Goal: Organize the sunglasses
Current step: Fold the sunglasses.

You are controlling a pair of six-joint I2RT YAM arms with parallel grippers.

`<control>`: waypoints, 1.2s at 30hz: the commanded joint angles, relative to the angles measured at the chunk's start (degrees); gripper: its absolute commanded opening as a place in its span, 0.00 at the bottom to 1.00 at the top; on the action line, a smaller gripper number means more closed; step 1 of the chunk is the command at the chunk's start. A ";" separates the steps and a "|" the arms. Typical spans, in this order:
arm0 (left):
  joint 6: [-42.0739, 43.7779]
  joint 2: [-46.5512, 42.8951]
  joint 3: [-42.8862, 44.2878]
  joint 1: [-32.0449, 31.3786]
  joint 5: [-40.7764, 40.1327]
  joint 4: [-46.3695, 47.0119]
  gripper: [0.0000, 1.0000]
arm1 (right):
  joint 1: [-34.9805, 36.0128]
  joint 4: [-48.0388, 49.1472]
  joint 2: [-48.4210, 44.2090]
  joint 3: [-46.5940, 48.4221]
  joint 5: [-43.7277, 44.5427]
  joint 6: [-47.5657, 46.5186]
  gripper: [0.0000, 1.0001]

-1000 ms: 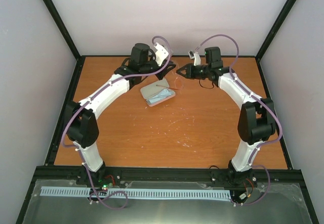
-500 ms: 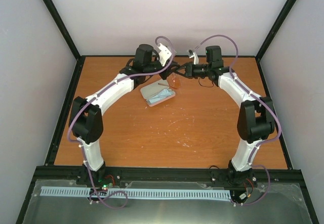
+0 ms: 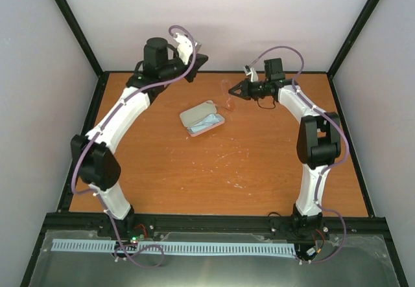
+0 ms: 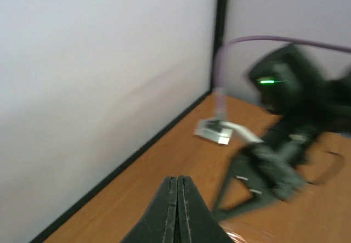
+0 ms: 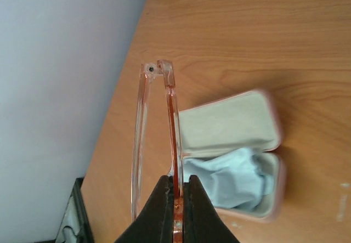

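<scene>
My right gripper (image 5: pixel 176 185) is shut on the sunglasses (image 5: pixel 172 117), a thin translucent reddish-brown pair held above the table, folded edge-on between the fingers. In the top view the right gripper (image 3: pixel 235 91) holds the sunglasses (image 3: pixel 229 95) near the back middle of the table. The pink case (image 3: pixel 201 118) lies open with its grey inside up and the light-blue cloth (image 3: pixel 205 123) bunched in one half; both show in the right wrist view, the case (image 5: pixel 233 123) and the cloth (image 5: pixel 225 180). My left gripper (image 4: pixel 178 184) is shut and empty, raised near the back wall (image 3: pixel 202 59).
The orange table (image 3: pixel 214 164) is walled by black frame posts and pale panels at the back and sides. The right arm's wrist (image 4: pixel 285 139) shows blurred in the left wrist view, close to the left gripper.
My left gripper has let go near the sunglasses and swung up and back to the left. My right gripper keeps the sunglasses and has shifted slightly right.
</scene>
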 commanded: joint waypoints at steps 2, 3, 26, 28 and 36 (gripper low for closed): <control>-0.83 -11.53 -8.25 -5.56 8.63 -2.29 0.02 | -0.94 -7.09 5.41 9.35 1.35 -3.19 0.03; -0.66 -13.10 -10.24 -6.70 9.15 -2.17 0.02 | -0.94 -7.58 6.13 10.69 1.28 -3.18 0.03; -2.19 -12.86 -18.38 -11.51 13.44 6.44 0.06 | 2.91 -18.19 -6.18 7.07 -10.73 -7.52 0.03; -1.82 -11.88 -17.38 -11.51 13.07 6.61 0.06 | 3.48 -20.11 -6.90 6.83 -11.32 -8.79 0.03; 0.94 -8.19 -14.73 -11.15 8.37 4.29 0.06 | 3.72 -24.33 -8.85 4.23 -13.80 -11.97 0.03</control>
